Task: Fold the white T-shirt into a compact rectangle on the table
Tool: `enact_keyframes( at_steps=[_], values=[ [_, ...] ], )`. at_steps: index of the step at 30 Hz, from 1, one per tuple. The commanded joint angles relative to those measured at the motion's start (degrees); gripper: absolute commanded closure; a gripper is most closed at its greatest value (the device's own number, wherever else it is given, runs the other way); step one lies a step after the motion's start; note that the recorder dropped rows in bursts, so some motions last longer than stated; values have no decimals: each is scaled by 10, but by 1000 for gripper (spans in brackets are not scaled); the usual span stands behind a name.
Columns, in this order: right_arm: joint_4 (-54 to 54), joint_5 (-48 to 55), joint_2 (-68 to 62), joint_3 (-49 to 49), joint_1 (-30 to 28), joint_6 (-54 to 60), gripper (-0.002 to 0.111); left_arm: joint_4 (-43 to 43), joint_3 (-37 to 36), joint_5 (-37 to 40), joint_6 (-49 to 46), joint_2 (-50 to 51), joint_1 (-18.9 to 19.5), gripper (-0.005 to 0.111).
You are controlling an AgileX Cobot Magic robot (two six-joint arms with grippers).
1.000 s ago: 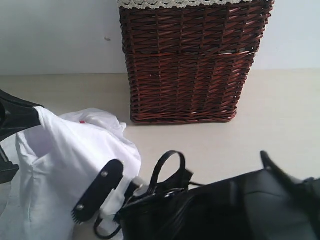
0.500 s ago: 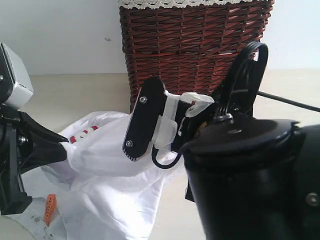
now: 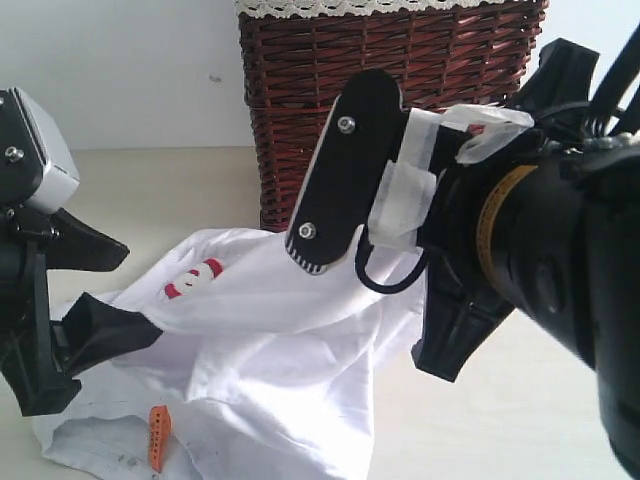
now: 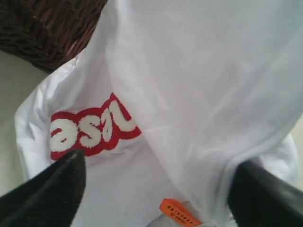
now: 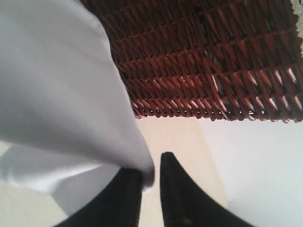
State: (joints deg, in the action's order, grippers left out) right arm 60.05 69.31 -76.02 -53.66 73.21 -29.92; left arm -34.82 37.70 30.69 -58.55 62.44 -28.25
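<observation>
The shirt [image 3: 270, 350] lies crumpled on the table [image 3: 170, 190] in front of the basket [image 3: 300, 60], with one fold raised towards the right gripper [image 5: 150, 166]; its red-edged lettering [image 4: 90, 130] faces up and the orange tag [image 4: 180, 213] shows; the left gripper [image 4: 158, 161] hangs over the cloth with its jaws spread wide, gripping nothing; the right jaws stand close together with a thin gap, cloth draped at their tips; whether they pinch it I cannot tell

left gripper [image 4: 158, 161]: low at left, jaws wide apart | right gripper [image 5: 150, 170]: raised at right, jaws opening at shirt [image 5: 57, 85] edge
</observation>
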Motion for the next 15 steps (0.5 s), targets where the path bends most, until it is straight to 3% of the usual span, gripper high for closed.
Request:
enact_keyframes(
  at_steps=[1,9,13,15],
  values=[
    [16,7,6,0,0,3,84,-36,3,22,17,-16,1,23],
    [35,7,19,0,0,-1,53,-20,3,74,72,-14,1,23],
    [53,7,33,0,0,-47,51,-17,3,74,78,-7,1,23],
    [11,7,39,0,0,-57,51,-17,3,74,81,-6,1,23]
  ],
)
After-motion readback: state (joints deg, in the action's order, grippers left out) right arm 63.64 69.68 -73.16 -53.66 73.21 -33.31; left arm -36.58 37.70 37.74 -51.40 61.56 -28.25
